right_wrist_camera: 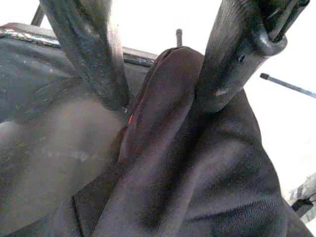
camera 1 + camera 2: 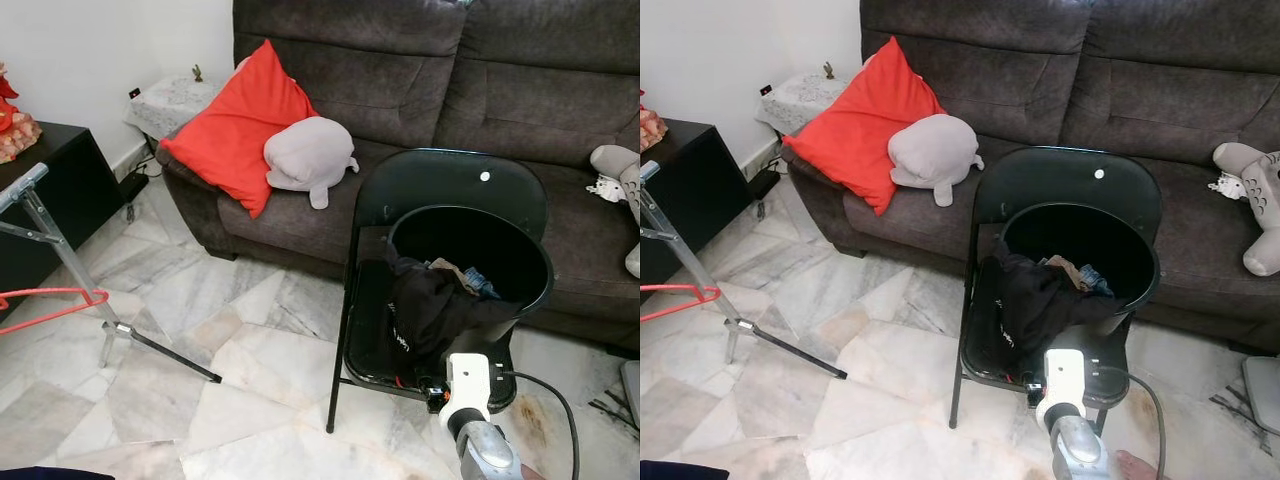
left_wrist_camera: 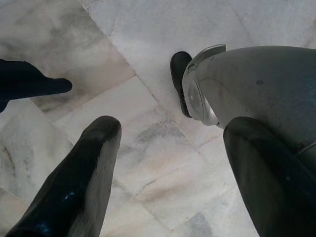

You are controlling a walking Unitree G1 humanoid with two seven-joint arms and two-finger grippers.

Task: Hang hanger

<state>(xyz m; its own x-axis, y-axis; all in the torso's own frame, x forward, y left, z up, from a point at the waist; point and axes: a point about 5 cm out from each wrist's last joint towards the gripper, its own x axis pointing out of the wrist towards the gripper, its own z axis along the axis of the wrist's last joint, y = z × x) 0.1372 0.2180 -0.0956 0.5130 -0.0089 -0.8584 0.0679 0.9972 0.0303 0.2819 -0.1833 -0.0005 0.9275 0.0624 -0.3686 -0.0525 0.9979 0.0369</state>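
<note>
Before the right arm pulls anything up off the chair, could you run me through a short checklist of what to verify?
1. Right gripper at the black garment: ok; its fingers straddle a raised fold.
2. Fingers closed on the fold: not ok; they stand apart either side of it.
3. Hanger inside the garment: cannot tell; a red speck shows at the fold.
4. Garment free of the black bucket: not ok; it drapes over the rim onto the folding chair.
5. Rack ready: ok; a red hanger hangs there.
6. Left gripper out of the way: ok; open, above the marble floor.
</note>
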